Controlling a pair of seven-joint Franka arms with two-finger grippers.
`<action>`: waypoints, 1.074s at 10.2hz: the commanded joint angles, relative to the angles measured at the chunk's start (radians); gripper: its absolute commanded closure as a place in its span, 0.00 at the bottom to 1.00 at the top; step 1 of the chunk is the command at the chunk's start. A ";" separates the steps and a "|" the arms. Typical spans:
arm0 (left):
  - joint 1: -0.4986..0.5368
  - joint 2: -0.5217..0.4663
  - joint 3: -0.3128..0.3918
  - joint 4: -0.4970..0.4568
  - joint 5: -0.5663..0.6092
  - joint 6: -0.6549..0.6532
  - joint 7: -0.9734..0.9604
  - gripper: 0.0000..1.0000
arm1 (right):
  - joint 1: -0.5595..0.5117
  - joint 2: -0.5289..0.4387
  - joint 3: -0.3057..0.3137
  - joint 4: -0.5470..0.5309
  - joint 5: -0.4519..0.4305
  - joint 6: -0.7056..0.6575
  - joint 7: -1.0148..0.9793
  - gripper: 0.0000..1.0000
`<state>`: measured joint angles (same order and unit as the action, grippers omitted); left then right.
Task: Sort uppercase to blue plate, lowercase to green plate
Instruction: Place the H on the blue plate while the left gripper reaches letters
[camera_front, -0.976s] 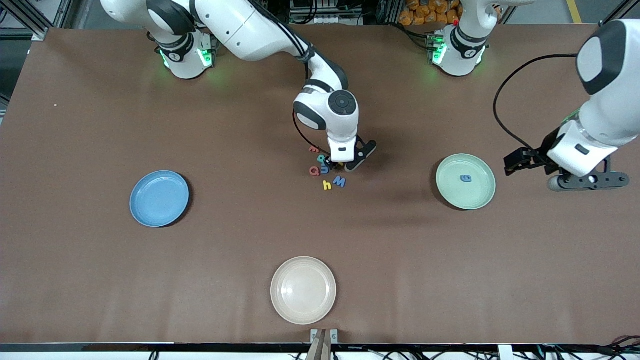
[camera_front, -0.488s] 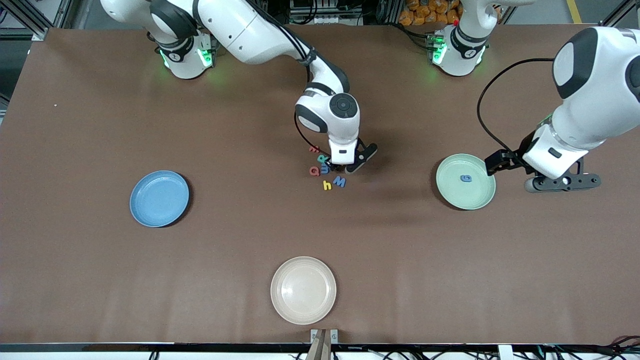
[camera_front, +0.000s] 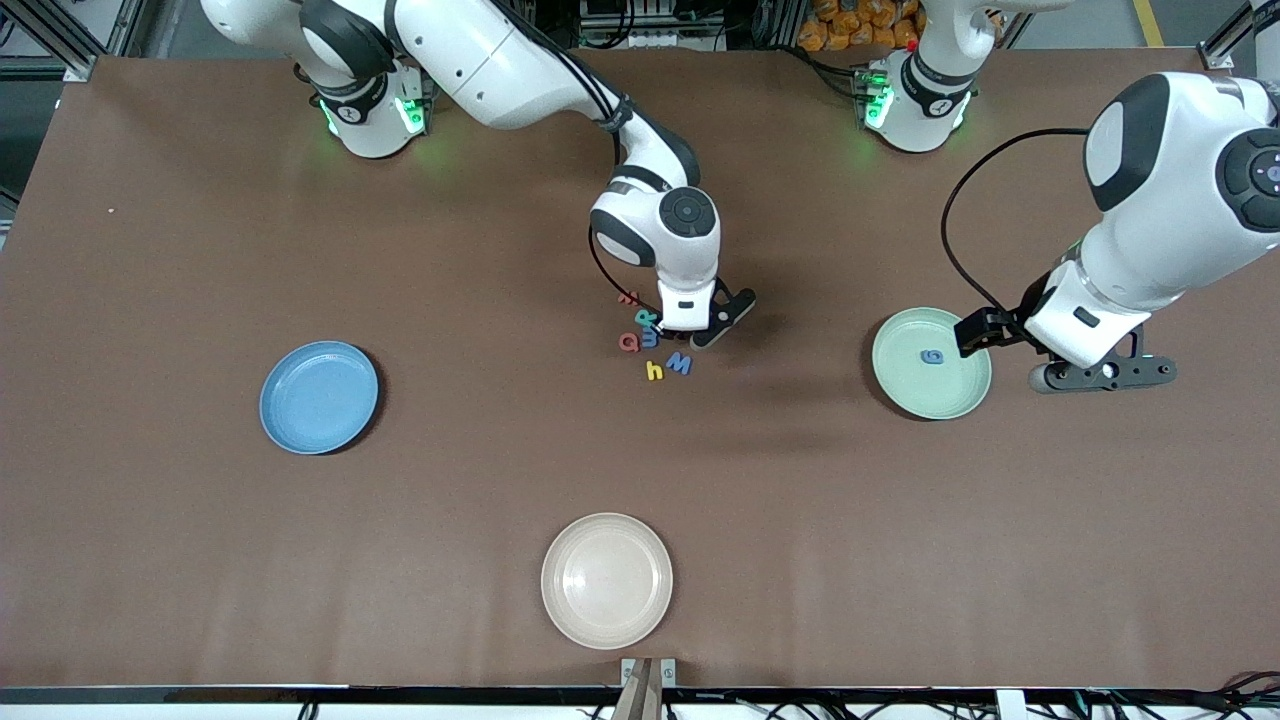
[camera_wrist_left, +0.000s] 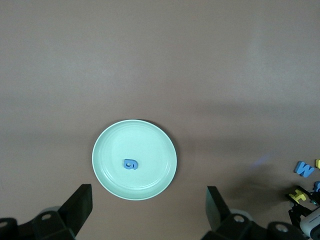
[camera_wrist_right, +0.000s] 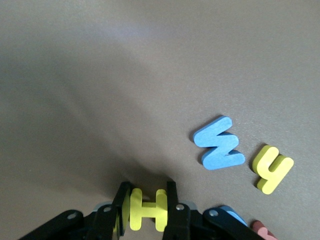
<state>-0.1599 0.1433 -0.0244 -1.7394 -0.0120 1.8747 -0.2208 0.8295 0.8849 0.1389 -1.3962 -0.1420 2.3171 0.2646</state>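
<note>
Pinching the yellow H (camera_wrist_right: 148, 209) edge-on, the right gripper (camera_wrist_right: 146, 210) sits down in the letter pile at mid-table.

Its fingers (camera_wrist_right: 121, 202) are squeezed onto both sides of the H, with the blue W (camera_wrist_right: 218, 143) and yellow h (camera_wrist_right: 271, 168) lying loose just beside it. The left gripper (camera_wrist_left: 147, 207) hangs over the table by the green plate (camera_front: 905, 385), fingers (camera_wrist_left: 80, 202) spread wide and holding nothing. A blue g (camera_wrist_left: 131, 164) lies in that plate. The blue plate (camera_front: 290, 420) sits toward the right arm's end.

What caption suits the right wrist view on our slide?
Right gripper fingers shut on yellow H, blue W and yellow h nearby.
</note>
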 joint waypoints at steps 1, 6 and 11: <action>-0.007 0.004 -0.002 -0.005 -0.002 0.012 -0.028 0.00 | -0.009 -0.009 0.013 0.035 -0.015 -0.072 0.015 1.00; -0.023 0.062 -0.101 -0.008 0.000 0.078 -0.227 0.00 | -0.140 -0.244 0.013 0.077 0.165 -0.382 -0.028 1.00; -0.172 0.224 -0.161 -0.069 0.096 0.337 -0.541 0.00 | -0.527 -0.538 0.002 -0.093 0.239 -0.648 -0.226 1.00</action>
<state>-0.2680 0.3121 -0.1839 -1.8224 0.0158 2.1679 -0.6416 0.3932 0.4428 0.1310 -1.3492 0.0696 1.6685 0.0591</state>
